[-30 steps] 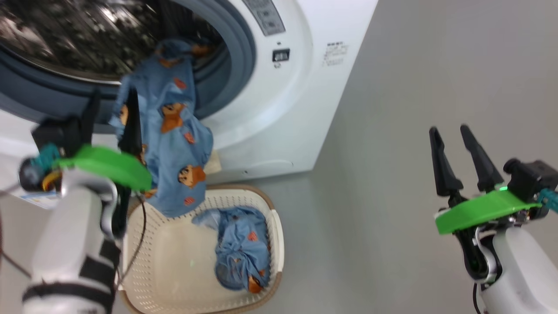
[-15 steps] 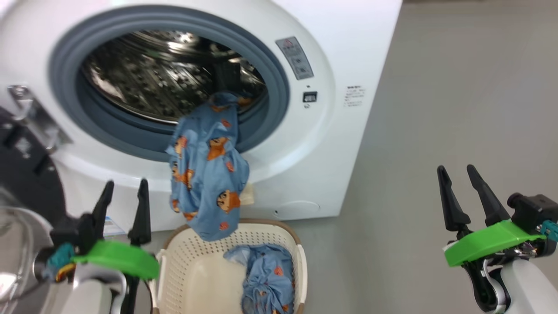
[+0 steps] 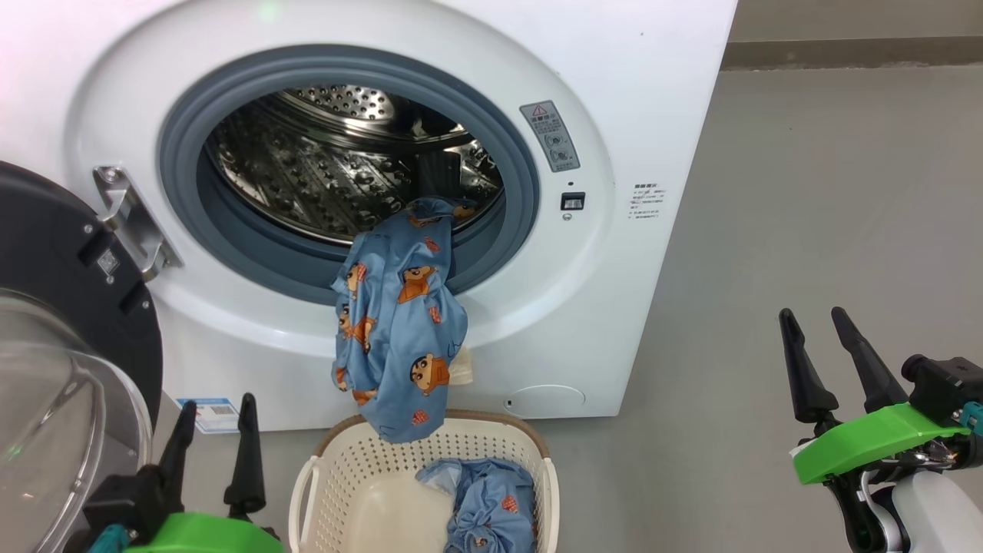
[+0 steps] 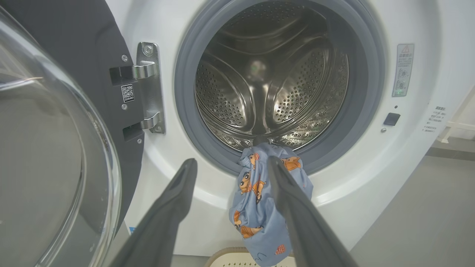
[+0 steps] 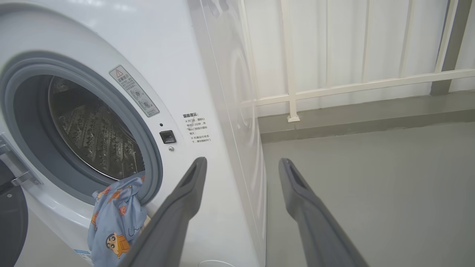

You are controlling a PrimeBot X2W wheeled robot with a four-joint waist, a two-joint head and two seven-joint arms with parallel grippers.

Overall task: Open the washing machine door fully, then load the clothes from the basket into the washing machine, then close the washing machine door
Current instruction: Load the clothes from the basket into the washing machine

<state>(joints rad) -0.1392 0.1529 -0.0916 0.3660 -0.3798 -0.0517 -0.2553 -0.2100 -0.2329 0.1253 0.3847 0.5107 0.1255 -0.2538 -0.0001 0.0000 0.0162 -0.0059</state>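
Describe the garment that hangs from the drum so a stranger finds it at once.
Find the white washing machine with its door open. A light-blue cartoon-print garment drapes over the grey seal's lower edge. Its twin lies crumpled in the basket below.

Washing machine [image 3: 660, 100], door [image 3: 54, 238], basket [image 3: 338, 476]: one each. Garments [image 3: 399, 330]: two. Left claw [image 3: 219, 401], right claw [image 3: 810, 311]: two.

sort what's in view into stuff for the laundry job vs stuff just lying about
For the job: washing machine, open door, basket, garment inside it, garment hanging from the drum mouth.
Just there: white railing, grey floor.
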